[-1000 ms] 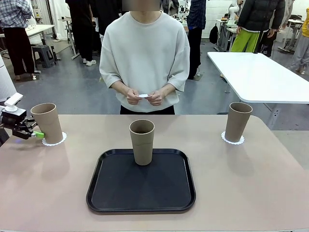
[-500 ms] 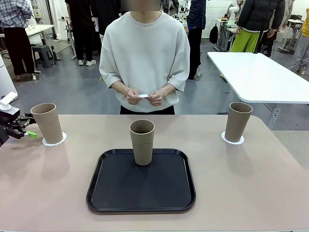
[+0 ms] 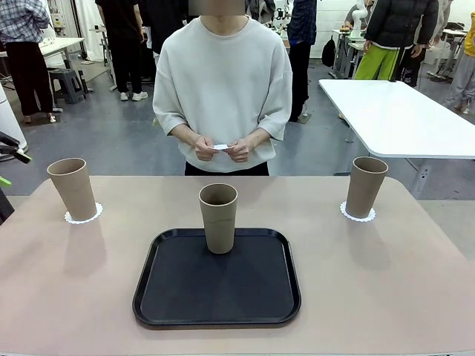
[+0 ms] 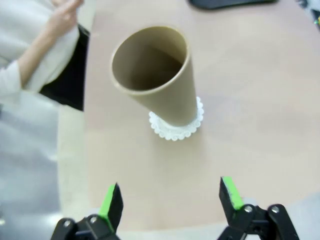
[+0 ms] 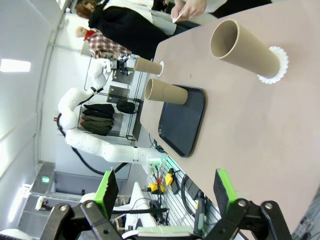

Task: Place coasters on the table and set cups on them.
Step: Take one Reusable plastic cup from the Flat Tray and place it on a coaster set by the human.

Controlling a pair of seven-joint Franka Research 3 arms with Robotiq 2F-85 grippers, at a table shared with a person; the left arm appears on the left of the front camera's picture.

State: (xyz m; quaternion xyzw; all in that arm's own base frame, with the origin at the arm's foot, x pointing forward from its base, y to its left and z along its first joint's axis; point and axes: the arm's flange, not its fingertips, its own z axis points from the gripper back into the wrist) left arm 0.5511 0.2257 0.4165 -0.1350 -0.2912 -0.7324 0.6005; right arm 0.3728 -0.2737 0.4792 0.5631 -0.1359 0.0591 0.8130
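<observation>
Now two cups (image 3: 73,188) sit on coasters (image 4: 172,134) near the table's (image 3: 386,289) far corners; the third cup (image 3: 218,217) stands on the tray (image 3: 223,289). Our left gripper (image 4: 171,197) and right gripper (image 5: 166,184) both gape empty. We judge the cup light and crushable: grip it gently at mid-wall.

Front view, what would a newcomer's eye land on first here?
Probably the tan cup standing alone on the black tray in the middle of the table, with no coaster under it. Next, the left cup upright on the left coaster and the right cup on the right coaster. Behind the table, a person holds a small white piece.
</observation>
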